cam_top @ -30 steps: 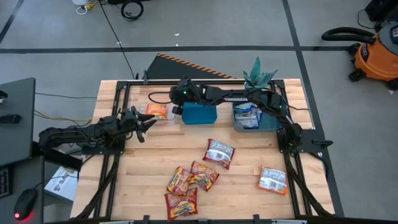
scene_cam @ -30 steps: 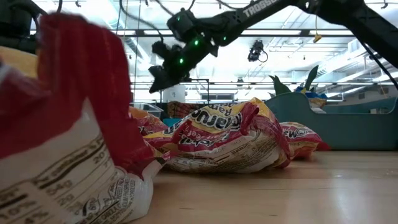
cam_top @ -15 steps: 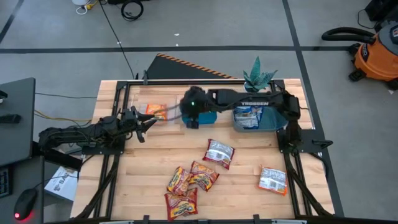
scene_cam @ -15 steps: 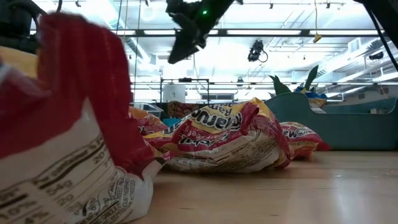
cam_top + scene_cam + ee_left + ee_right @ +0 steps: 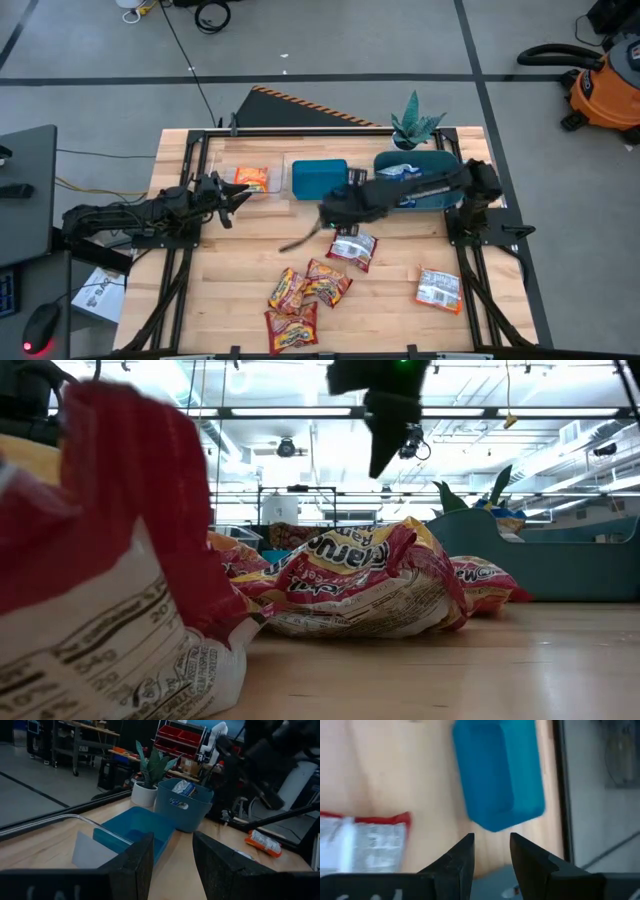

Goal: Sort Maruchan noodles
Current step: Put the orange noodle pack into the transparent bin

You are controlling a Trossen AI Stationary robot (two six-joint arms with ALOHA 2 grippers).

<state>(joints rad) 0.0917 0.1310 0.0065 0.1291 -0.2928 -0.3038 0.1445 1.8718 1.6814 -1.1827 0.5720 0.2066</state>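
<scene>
Dark right claw [image 5: 322,214] had swung from the orange packet [image 5: 251,178] toward four o'clock, empty and slightly parted over the counter [image 5: 210,270]; left claw [image 5: 238,198] stayed parted.

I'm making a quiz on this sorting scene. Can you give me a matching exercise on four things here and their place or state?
Things:
1. blue bin
2. teal basket
3. red packets
4. right gripper

Place or state:
a. open, over the table's middle
b. holds blue-and-white packets
c. empty
d. clustered near the table's front edge

Pairs: 1-c, 2-b, 3-d, 4-a

The left gripper waits open at the table's left.
</scene>
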